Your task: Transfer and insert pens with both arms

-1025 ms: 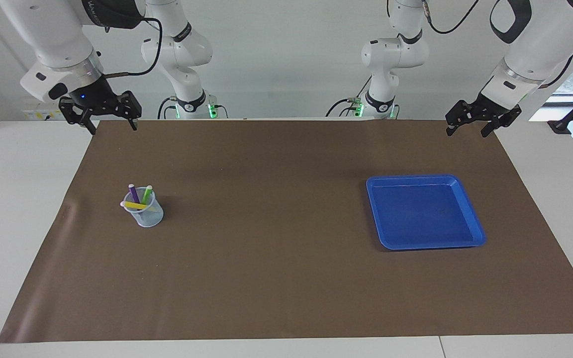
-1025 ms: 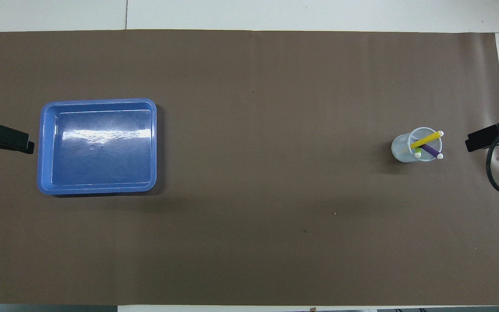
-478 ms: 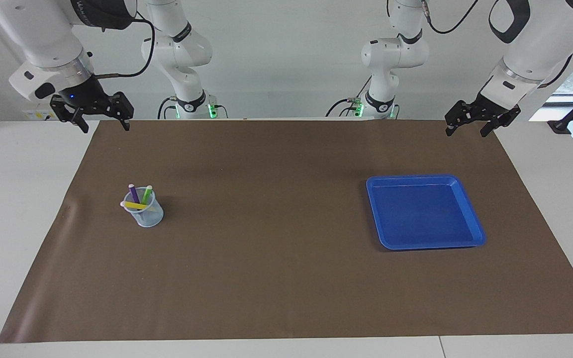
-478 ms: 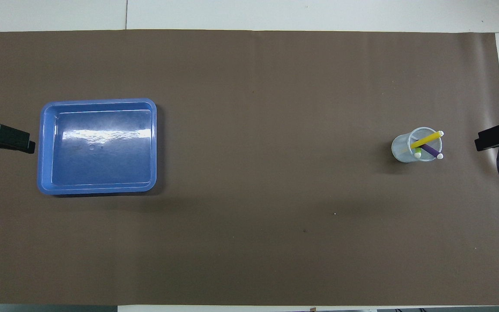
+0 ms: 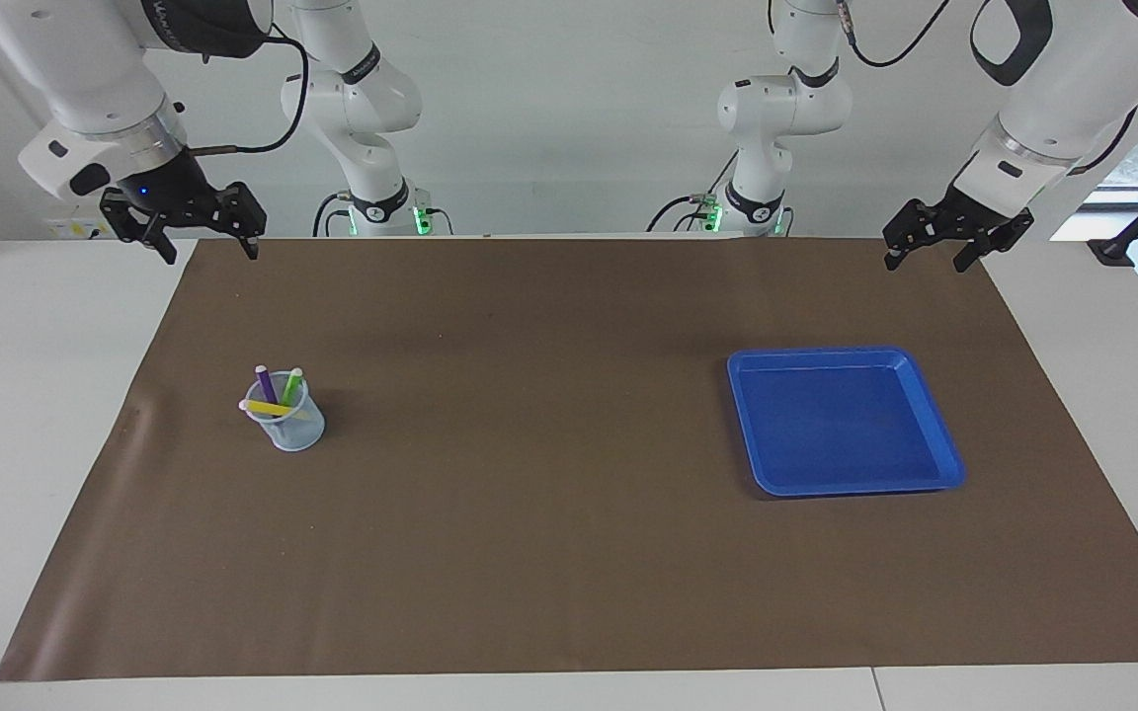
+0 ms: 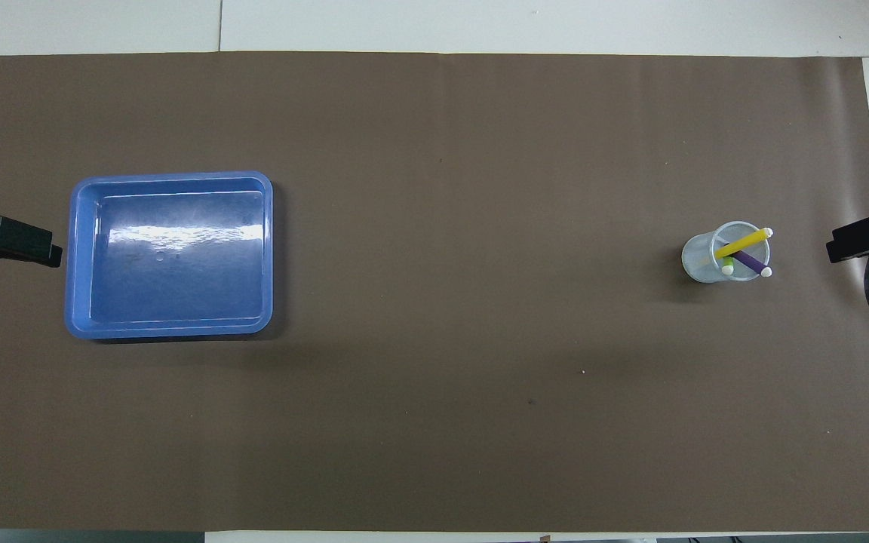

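The three slim marker pens, one green (image 5: pixel 291 386), one purple (image 5: pixel 265 384) and one yellow (image 5: pixel 270 407), each with a pale whitish end, are standing together in a small clear plastic cup (image 5: pixel 284 413). The cup is sitting on the brown paper sheet (image 5: pixel 549 553) toward the right arm's end of the table. The pens are leaning in different directions; the yellow one is lying almost across the rim, and the green one is showing mostly its pale tip in the overhead view.

Toward the left arm's end, well apart from the cup, a blue square plastic tray (image 5: pixel 934 472) is lying with nothing inside.

I am judging that the task is nearly complete: all three pens are already in the cup, none is lying in the tray or on the paper, so I am seeing nothing left to carry.

The right gripper (image 5: pixel 182 237) is hanging near the middle of the paper's short edge by the cup, with its fingers spread and nothing between them. The left gripper (image 5: pixel 938 249) is hanging near the middle of the opposite short edge, by the tray, also released and carrying nothing. Both arms are waiting.

In the overhead view only a part of each gripper is showing at the picture's edges. The lower part of the pens inside the cup is hard to make out.
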